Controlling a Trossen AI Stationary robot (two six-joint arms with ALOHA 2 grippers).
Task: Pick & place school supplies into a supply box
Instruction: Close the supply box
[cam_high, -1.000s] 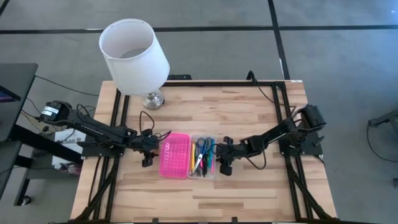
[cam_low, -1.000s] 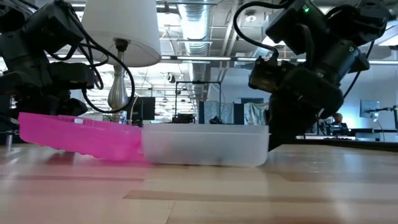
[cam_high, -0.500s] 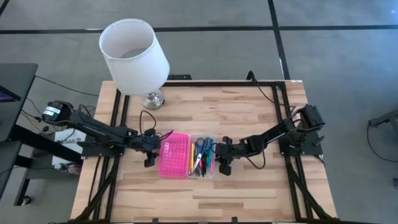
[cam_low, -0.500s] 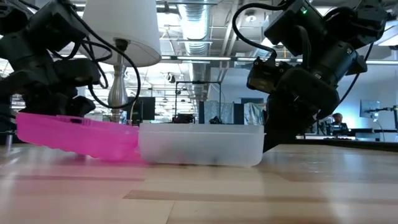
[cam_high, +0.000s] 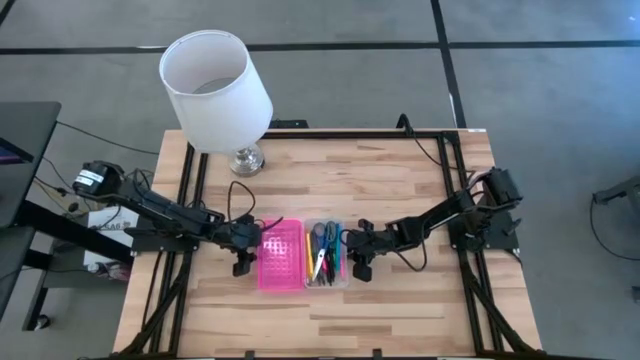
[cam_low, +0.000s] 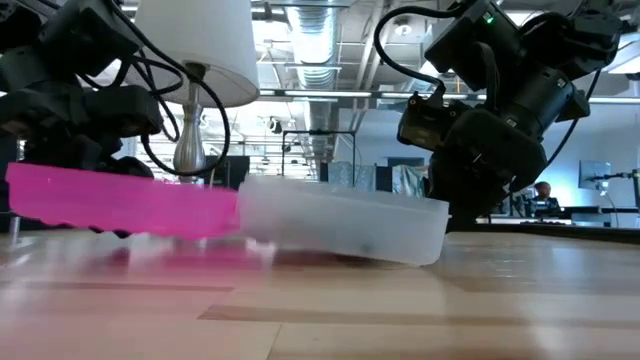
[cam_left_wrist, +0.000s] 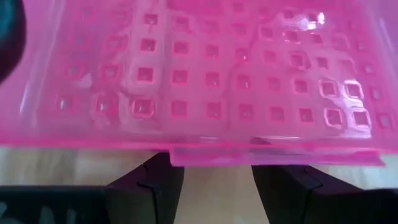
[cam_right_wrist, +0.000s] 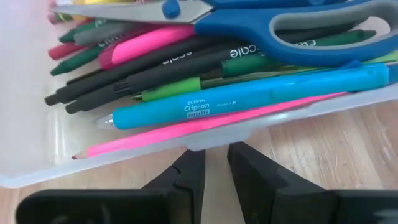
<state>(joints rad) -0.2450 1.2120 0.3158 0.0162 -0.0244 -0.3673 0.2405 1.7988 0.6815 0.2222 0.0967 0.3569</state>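
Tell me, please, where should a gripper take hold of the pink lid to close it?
Grip the small flat tab on the pink lid, at its free long edge, coming from the left side where the left gripper sits. That edge is farthest from the hinge at the clear box, so lifting there probably swings it easiest.

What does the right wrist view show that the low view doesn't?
Only the right wrist view shows the contents of the box: scissors, pens and a pink pencil, with the right gripper mostly closed at the wall. Only the low view shows the pink lid lifted off the table by the left gripper, the box tilted, and the lamp. Both show the clear box and the wooden table.
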